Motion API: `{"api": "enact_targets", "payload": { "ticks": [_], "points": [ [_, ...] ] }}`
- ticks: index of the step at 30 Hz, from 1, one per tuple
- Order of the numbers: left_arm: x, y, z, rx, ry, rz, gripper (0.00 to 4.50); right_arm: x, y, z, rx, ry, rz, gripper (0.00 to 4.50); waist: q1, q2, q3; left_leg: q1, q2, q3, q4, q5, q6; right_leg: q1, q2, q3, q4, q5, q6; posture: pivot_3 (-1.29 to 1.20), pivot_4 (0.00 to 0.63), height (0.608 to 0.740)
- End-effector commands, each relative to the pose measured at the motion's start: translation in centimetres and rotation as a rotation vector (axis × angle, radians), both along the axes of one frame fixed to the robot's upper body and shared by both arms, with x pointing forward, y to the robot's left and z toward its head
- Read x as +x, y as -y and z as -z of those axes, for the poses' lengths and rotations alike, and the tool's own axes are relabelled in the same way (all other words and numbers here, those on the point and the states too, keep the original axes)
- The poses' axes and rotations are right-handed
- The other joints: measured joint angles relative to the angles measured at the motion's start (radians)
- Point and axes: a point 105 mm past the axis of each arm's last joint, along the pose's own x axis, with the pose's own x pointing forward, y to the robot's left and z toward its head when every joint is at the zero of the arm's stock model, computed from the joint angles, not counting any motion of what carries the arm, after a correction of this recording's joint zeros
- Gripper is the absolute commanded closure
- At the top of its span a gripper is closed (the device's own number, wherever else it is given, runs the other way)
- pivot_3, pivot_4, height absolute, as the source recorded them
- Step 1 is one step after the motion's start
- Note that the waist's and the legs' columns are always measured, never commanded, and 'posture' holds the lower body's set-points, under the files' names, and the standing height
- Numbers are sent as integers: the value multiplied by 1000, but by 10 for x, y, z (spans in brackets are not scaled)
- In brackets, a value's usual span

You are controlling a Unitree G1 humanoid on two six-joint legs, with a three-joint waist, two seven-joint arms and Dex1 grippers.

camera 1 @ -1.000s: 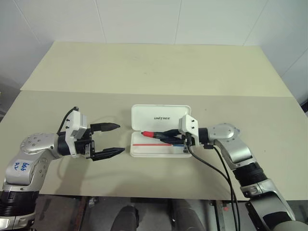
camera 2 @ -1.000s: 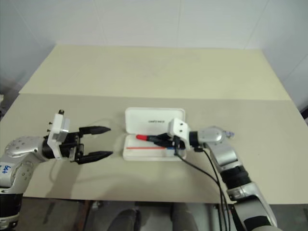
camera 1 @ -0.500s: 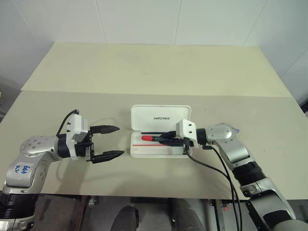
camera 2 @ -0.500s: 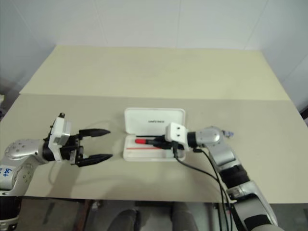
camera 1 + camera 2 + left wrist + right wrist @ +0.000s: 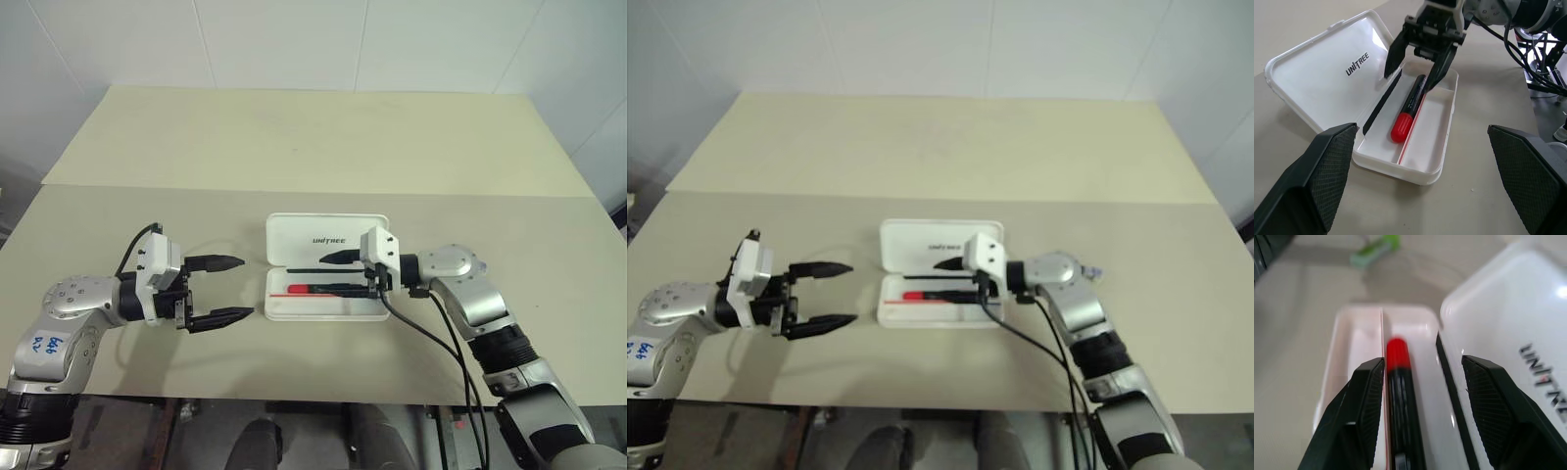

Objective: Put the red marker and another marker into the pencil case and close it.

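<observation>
Two head views show the white hard-plastic pencil case (image 5: 328,279) open at frame centre on the beige table (image 5: 294,147), lid flat toward the top, tray toward the bottom. Red marker (image 5: 315,290) lies lengthwise in the tray, red cap toward frame left, beside a thin red stick (image 5: 1411,139).

Right wrist view alone shows a small light-green highlighter (image 5: 1375,251) on the table beyond the case, blurred, near the top of that frame. Left wrist view gives the lid's dark UNITREE lettering clearly and a black strip along the hinge side.

Right gripper (image 5: 1413,73): fingers parted over the tray, straddling the marker's black barrel; one fingertip (image 5: 1431,81) close at the barrel, contact not resolvable; not gripping it.

Left gripper (image 5: 223,289): spread wide, empty, left of the case, apart from it. Finger pads textured black, tapered to points
</observation>
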Motion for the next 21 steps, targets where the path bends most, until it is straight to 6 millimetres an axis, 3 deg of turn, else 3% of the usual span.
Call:
{"api": "enact_targets", "payload": {
  "ticks": [1,5,7,11,14,17,21],
  "points": [
    [-1,0,-3,-4,22,1,0,-7,2,-23,85,14,-14,1837,0,0,0,0,0,0,0,0,0,0,0,0,0,0,0,0,150,740],
    [-4,-1,-6,-53,31,-69,0,-20,10,-26,95,-17,-27,1660,2,0,0,0,0,-1,-1,0,0,0,0,0,-1,0,0,0,150,740],
    [-4,0,-9,-107,44,-138,0,-29,17,-27,94,-48,-35,1255,4,0,0,-1,1,-2,-1,0,0,0,-1,0,-1,0,0,0,150,740],
    [-5,1,-14,-191,90,-307,0,-40,31,-31,76,-53,-20,30,6,0,0,-1,2,-4,-1,-1,1,0,-2,1,-3,0,0,0,150,740],
    [-9,-2,-15,-248,89,-422,0,-42,42,-34,67,-48,10,30,5,0,0,0,1,-5,-1,-1,1,0,-1,2,-3,0,1,0,150,740],
    [-14,-12,-10,-306,118,-708,0,-40,69,-44,56,-34,71,30,7,0,0,1,1,-4,-1,0,1,0,-1,4,-2,1,1,0,150,740],
    [-22,-29,-3,-327,120,-975,0,-35,88,-52,34,-31,109,30,8,-1,-1,1,-1,-1,1,0,1,2,0,4,-3,2,2,0,150,740]
  ]
}}
